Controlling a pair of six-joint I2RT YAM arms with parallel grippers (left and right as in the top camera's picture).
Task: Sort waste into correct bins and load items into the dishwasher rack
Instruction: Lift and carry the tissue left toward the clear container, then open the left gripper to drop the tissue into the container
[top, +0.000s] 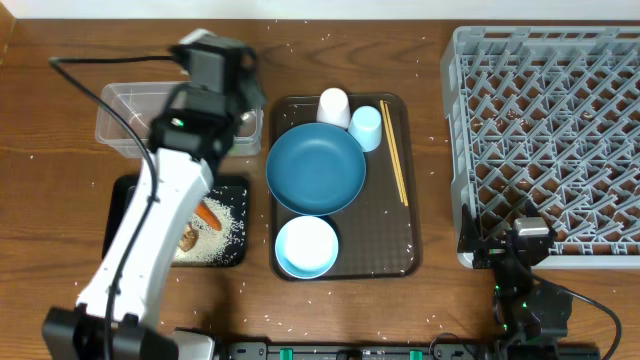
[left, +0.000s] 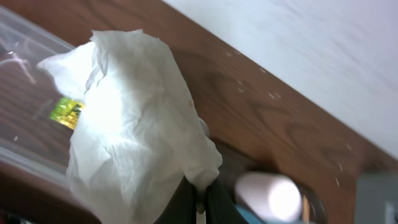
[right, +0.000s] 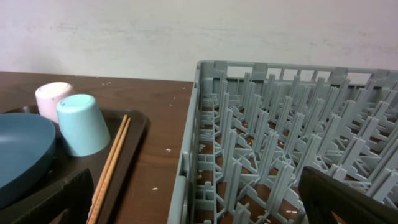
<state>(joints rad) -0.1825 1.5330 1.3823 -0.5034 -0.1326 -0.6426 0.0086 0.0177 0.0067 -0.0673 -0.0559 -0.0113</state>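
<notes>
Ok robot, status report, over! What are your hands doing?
Left gripper shut on crumpled white tissue, over clear rectangular plastic tub. Right gripper open, empty, by grey plastic rack. Nothing seen blocking.

— What has your left gripper got?
— It's clamped on the lower corner of a crumpled white tissue, in front of the clear tub.
— Anything else you can see?
— A green-yellow wrapper within the tub; a white cup lower right.

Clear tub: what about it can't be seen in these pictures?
Overhead: the left arm covers much of the tub, hiding what lies there.
Left wrist: the tissue blocks most of the tub; only a wrapper shows.
Right wrist: tub outside the frame.
</notes>
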